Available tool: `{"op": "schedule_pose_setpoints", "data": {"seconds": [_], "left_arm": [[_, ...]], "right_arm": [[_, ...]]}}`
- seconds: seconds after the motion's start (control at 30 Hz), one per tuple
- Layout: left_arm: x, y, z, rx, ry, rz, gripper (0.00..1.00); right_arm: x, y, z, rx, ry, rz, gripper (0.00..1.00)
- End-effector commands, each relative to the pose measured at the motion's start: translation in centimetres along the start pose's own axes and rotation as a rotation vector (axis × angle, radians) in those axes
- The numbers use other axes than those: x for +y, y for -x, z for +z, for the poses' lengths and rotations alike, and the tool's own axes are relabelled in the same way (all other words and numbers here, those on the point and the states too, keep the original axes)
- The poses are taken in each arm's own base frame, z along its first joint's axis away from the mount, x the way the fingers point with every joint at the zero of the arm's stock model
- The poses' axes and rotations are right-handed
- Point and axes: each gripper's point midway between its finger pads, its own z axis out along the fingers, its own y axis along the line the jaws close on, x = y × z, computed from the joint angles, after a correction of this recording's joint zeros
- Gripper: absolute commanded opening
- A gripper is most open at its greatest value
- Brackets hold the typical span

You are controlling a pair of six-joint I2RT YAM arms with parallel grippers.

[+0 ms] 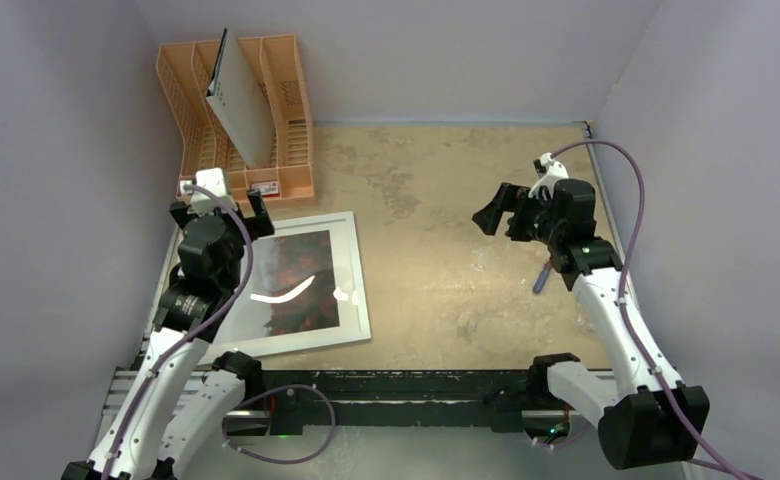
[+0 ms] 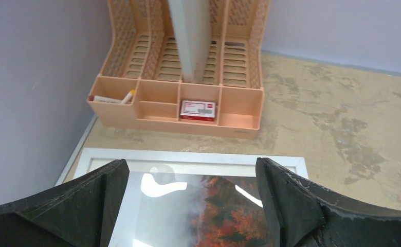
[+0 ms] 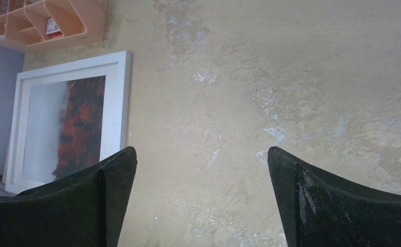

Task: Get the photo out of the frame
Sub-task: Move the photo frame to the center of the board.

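The photo [image 1: 301,280], red-orange foliage fading to pale grey, sits face up inside the white frame [image 1: 316,222], which lies flat on the table [image 1: 446,250] at its near left, just in front of the orange rack [image 1: 291,100]. The left gripper [image 2: 190,172] hangs over the frame's far edge with its jaws wide apart and nothing between them. The right gripper [image 3: 201,154] hovers over bare tabletop well to the right, jaws likewise spread and empty, while a grey-white board [image 1: 241,110] leans in the rack.
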Motion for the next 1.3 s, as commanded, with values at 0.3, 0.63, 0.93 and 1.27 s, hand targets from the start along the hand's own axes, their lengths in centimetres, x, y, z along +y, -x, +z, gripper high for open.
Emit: {"op": "schedule_pose_setpoints", "data": {"seconds": [0.3, 0.63, 0.93, 1.27], "left_arm": [[0.6, -4.8, -2.5, 0.191, 0.011, -0.071, 1.0], [0.7, -6.2, -3.5, 0.167, -0.036, -0.068, 1.0], [1.4, -7.9, -2.8, 0.219, 0.02, -0.03, 1.0], [2.1, -9.2, -2.1, 0.268, 0.084, -0.027, 1.0]], "right_arm": [[0.8, -2.4, 0.5, 0.069, 0.039, 0.206, 0.99], [5.0, -6.4, 2.9, 0.156, 0.242, 0.236, 0.96], [8.6, -11.2, 6.9, 0.266, 0.001, 0.052, 0.93], [13.7, -16.6, 10.8, 0.365, -0.14, -0.124, 0.93]]}}
